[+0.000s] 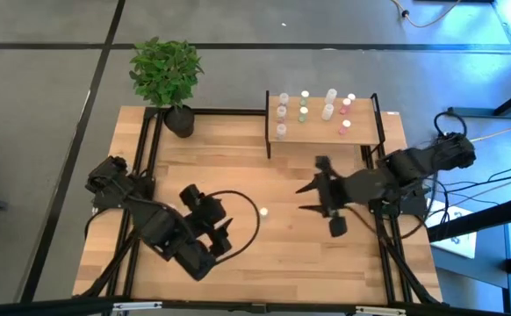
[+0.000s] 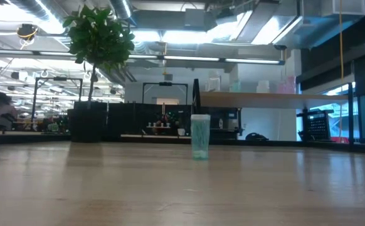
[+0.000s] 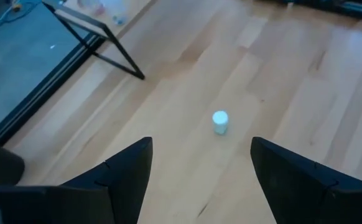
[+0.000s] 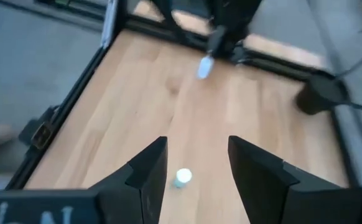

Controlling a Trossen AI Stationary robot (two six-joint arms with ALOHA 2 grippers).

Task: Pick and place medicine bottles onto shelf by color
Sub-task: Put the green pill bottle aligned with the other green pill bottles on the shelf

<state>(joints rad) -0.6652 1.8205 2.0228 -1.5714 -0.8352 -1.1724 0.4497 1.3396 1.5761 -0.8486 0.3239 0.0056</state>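
One white-capped medicine bottle stands upright.

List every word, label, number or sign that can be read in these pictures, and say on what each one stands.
No text reads fully in any view.
White marks on the right arm's wrist housing: cut off at the picture's edge, unreadable.
Lone medicine bottle on the table: no readable label.
Bottles on the shelf: too small to read.

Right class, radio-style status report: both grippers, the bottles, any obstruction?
Left gripper open, empty. Right gripper open, empty. One medicine bottle upright on table between them; others on the shelf. Nothing in the way.
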